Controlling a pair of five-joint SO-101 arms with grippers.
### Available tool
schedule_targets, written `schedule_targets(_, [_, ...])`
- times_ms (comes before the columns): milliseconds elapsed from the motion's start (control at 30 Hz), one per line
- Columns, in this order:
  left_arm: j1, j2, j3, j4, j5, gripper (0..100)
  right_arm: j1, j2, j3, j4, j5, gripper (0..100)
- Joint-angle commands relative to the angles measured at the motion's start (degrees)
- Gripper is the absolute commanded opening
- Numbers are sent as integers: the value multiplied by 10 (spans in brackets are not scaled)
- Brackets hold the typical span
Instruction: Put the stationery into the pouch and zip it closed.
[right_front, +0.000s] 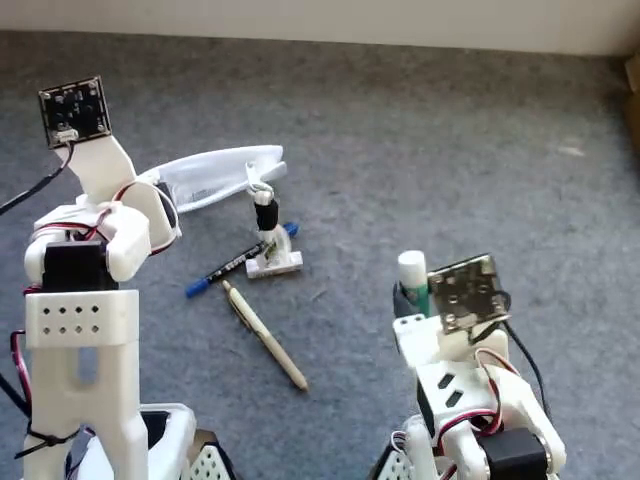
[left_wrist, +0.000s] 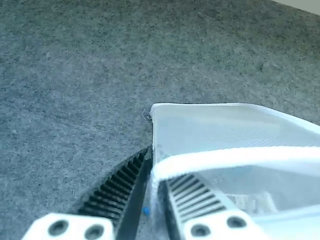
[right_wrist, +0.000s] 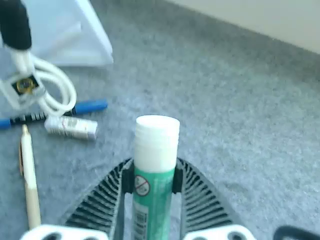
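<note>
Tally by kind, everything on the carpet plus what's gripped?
Pens: 2 (blue pen, beige pen)
Glue stick: 1 (right gripper)
Pouch: 1 (left gripper)
Small white tube: 1
Black-and-white looped item, kind unclear: 1
Total: 6

Lower glue stick (right_wrist: 153, 180) beyond view edge

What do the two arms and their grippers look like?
Left arm and right arm are white plastic shells with black servos and red, white and black wires; each wrist carries a square circuit board. Left gripper and right gripper have black ribbed fingers on white screw-holed bases.
</note>
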Motion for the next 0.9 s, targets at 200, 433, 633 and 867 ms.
schedule_targets(200, [-2,5,10,-4,-6,8,-131,0,-29,-257,-116,5])
schedule_targets(433, [-2,5,10,-5,-6,8,-204,49,-29,-407,-126,5])
schedule_targets(633, [-2,5,11,-5,-6,8,-225,169,-29,-544,-126,5])
schedule_targets(867, [-2,5,19,-11,-7,8,-273,233,-28,-698,-126,5])
